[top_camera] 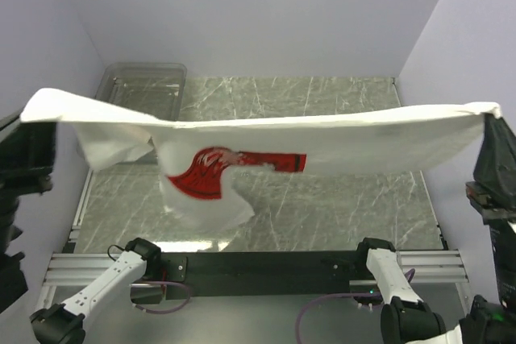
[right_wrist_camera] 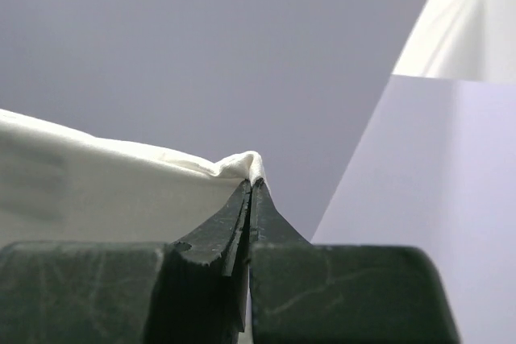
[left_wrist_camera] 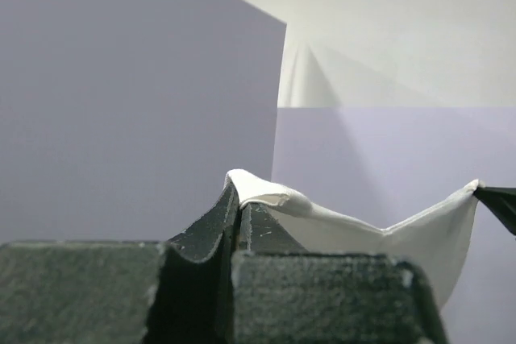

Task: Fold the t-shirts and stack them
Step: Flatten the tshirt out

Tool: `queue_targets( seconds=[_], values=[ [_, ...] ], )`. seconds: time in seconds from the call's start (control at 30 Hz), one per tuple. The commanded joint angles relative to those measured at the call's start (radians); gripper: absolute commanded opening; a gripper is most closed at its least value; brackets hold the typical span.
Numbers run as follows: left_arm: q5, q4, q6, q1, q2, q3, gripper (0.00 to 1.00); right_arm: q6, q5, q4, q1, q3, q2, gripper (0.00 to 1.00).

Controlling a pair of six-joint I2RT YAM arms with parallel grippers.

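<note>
A white t-shirt (top_camera: 355,142) with a red print (top_camera: 210,171) hangs stretched in the air above the table, spanning almost the whole width of the top view. My left gripper (top_camera: 34,118) is shut on its left end, where cloth (left_wrist_camera: 266,192) pokes out over the closed fingertips (left_wrist_camera: 239,199). My right gripper (top_camera: 490,117) is shut on the right end, with a bunch of cloth (right_wrist_camera: 242,163) at the tip of the closed jaws (right_wrist_camera: 252,187). The middle and left part of the shirt sag down in loose folds (top_camera: 201,203) toward the table.
A clear plastic bin (top_camera: 145,86) stands at the back left of the marbled table (top_camera: 339,215). Lilac walls enclose the left, back and right sides. Both arm bases (top_camera: 242,267) sit on the black rail at the near edge.
</note>
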Motion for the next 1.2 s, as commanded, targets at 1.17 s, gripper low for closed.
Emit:
queue_targets(
  seconds=[1.17],
  values=[
    [-0.306, -0.12, 0.134, 0.017, 1.682, 0.444, 0.0, 0.055, 0.269, 0.793, 0.032, -0.998, 0.849, 0.0]
  ],
)
